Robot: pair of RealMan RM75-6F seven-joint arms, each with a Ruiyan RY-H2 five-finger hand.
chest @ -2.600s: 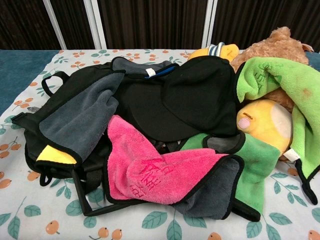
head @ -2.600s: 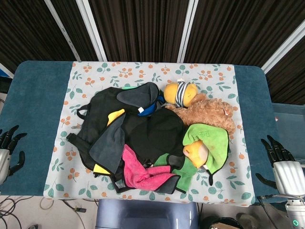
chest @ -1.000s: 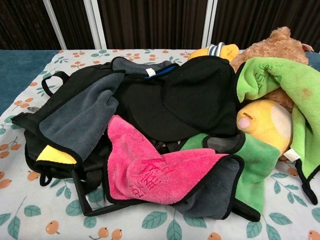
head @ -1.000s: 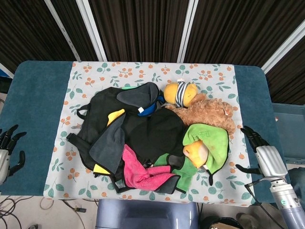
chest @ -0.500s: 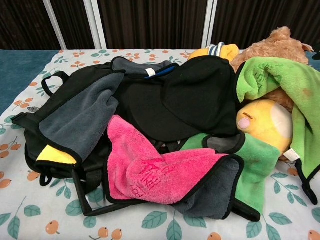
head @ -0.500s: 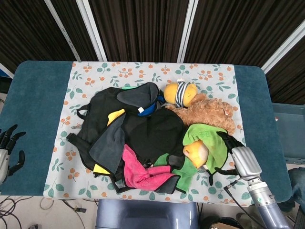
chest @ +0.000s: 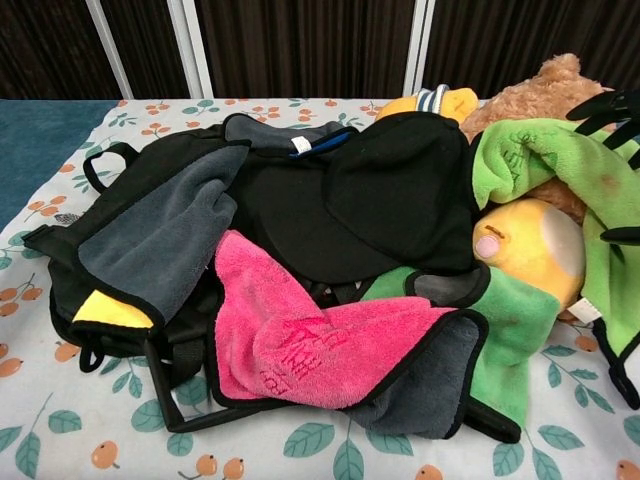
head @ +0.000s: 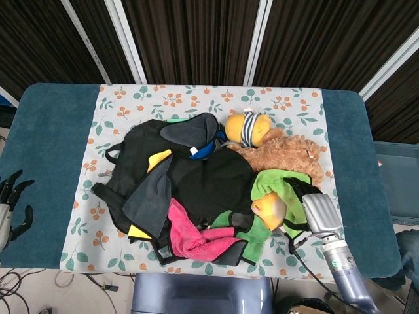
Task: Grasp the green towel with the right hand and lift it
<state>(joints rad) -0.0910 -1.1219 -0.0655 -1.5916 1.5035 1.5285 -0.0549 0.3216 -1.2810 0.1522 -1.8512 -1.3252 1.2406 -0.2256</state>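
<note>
The green towel (head: 280, 180) (chest: 560, 160) is draped over a yellow plush toy (head: 268, 208) (chest: 527, 250) at the right side of the pile, and a lower part (head: 254, 230) trails toward the table's front. My right hand (head: 311, 208) hovers over the towel's right edge, holding nothing. Its dark fingers (chest: 606, 104) are spread above the cloth at the chest view's right border. My left hand (head: 10, 204) sits off the table's front left corner, fingers apart and empty.
A black backpack (head: 196, 176) fills the middle of the floral cloth (head: 288, 104), with a pink towel (head: 193, 239) and a grey towel (head: 149, 196) over its front. A brown teddy bear (head: 291, 154) and a striped yellow plush (head: 247, 128) lie behind the green towel.
My right hand has travelled from the table's right front edge leftward onto the green towel's right side, and its fingers now show in the chest view. The left hand stays put.
</note>
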